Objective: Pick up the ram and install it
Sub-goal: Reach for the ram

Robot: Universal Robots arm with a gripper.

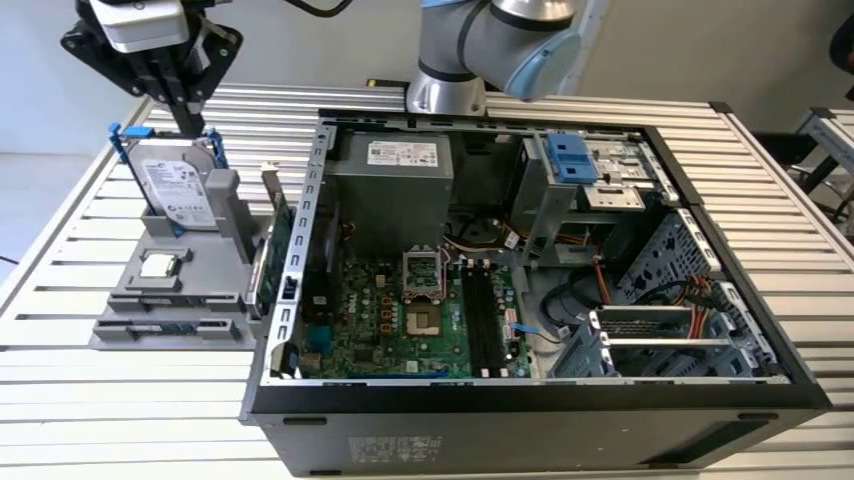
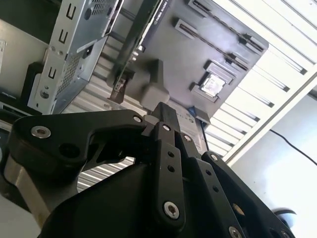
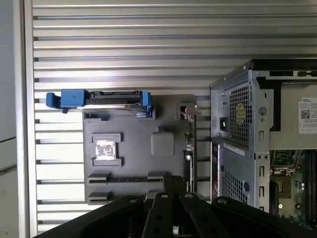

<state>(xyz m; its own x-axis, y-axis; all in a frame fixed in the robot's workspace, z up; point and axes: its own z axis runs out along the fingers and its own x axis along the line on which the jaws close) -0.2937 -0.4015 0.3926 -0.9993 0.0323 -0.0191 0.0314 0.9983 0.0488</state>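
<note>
Gripper [image 1: 199, 128] looks closed & empty, hanging over HDD [image 1: 180, 185] at one end of tray [image 3: 133, 163]. Ram [image 3: 124, 179] sits on edge in a tray slot at the opposite end, well apart, not yet picked. Step: approach. Pick prob. needs jaws opened & lined along ram's thin edge.

Bright, even room light falls on the white slatted metal worktop [image 1: 120, 380], which glares pale in the second wrist view. Inside the open black computer case [image 1: 534, 420], shadows pool. The black gripper [image 2: 166, 113] looms dark, backlit.
</note>
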